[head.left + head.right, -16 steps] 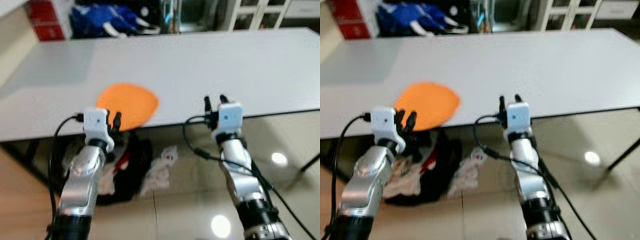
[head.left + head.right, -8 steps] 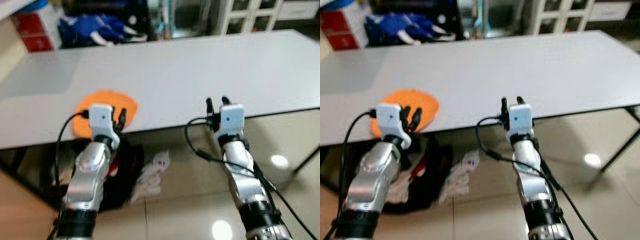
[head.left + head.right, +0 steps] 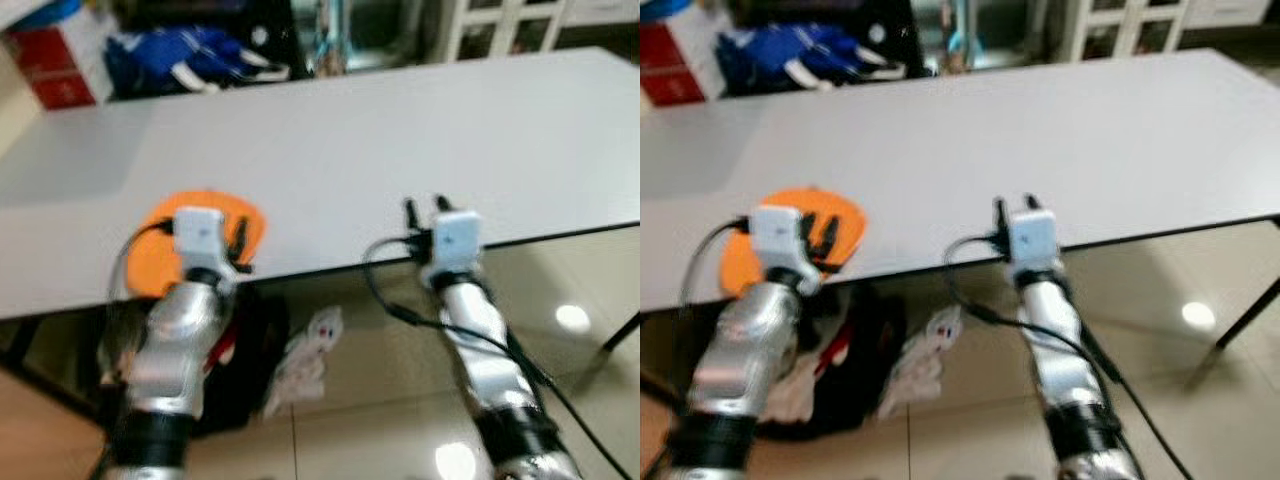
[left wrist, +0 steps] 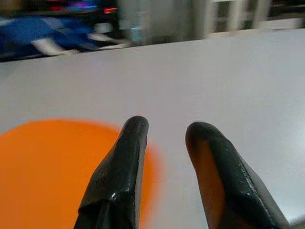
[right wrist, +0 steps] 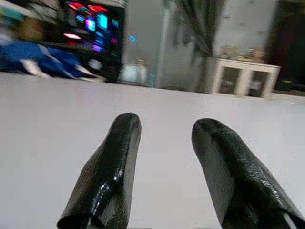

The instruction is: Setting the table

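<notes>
Where orange plate [image 3: 150,255] lies at table [image 3: 400,150] edge, left gripper [image 4: 164,131] hovers above, jaws narrowly parted; right gripper [image 5: 162,126] same, beside plate.

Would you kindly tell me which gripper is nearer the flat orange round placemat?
The left gripper is over the orange placemat; the right gripper is off to its right.

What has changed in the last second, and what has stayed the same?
The left gripper has moved right over the near edge of the orange plate; a second ago it was already over the plate's edge. Its fingers are open and hold nothing. The right gripper stays open at the edge of the white table, and the plate still lies flat near that edge.
</notes>
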Controlling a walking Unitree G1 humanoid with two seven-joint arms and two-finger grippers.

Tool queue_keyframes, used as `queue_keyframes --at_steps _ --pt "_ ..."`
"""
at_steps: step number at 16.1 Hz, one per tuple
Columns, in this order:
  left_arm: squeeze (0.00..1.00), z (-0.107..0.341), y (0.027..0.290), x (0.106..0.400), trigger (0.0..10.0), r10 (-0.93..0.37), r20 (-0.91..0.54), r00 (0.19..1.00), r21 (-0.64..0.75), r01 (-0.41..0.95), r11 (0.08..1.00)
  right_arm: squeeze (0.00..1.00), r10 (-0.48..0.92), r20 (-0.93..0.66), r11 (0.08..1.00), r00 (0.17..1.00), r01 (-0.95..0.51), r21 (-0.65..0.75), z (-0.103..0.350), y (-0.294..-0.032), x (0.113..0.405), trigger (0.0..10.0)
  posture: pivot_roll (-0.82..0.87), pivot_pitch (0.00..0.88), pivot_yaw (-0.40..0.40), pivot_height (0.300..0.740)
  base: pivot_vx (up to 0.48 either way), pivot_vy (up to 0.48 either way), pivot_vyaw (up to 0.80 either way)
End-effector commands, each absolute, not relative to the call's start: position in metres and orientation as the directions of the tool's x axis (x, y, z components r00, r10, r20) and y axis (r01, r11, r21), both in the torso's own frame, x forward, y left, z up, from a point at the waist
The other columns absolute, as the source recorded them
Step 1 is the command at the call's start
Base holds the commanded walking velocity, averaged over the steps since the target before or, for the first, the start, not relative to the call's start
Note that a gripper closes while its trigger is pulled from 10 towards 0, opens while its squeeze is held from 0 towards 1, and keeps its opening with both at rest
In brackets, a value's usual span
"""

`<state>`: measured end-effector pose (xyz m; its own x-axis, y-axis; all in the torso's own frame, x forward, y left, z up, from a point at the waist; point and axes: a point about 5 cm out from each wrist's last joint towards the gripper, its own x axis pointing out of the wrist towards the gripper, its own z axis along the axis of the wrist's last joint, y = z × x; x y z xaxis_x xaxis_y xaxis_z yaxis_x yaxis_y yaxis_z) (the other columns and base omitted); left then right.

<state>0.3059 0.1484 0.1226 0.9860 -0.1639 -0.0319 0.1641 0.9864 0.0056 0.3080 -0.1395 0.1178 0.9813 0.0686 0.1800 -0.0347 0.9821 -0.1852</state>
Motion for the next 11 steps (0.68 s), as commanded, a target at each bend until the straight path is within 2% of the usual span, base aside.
queue_keyframes --at_steps 1,7,10,11 --pt "0.00 0.128 0.151 0.309 10.0 -0.172 -0.017 0.985 0.041 0.172 0.984 0.00 0.080 0.213 0.985 0.974 -0.045 -0.164 0.127 -0.133 0.310 10.0 -0.12 0.000 0.067 0.740 0.480 0.000 0.00" --pt "0.00 0.130 0.142 0.313 10.0 -0.211 -0.026 0.977 0.028 0.212 0.977 0.00 0.096 0.195 0.984 0.976 -0.062 -0.169 0.125 -0.134 0.310 10.0 -0.12 0.000 0.064 0.740 0.480 0.000 0.00" --pt "0.00 0.127 0.139 0.314 10.0 -0.218 -0.052 0.975 0.051 0.220 0.974 0.00 0.100 0.186 0.983 0.977 -0.068 -0.172 0.124 -0.133 0.310 10.0 -0.12 0.000 0.065 0.740 0.000 0.000 0.00" --pt "0.00 0.126 0.130 0.317 10.0 -0.246 -0.069 0.967 0.052 0.249 0.967 0.00 0.100 0.186 0.983 0.977 -0.068 -0.170 0.125 -0.132 0.311 10.0 -0.12 0.000 0.065 0.740 0.000 0.000 0.00"
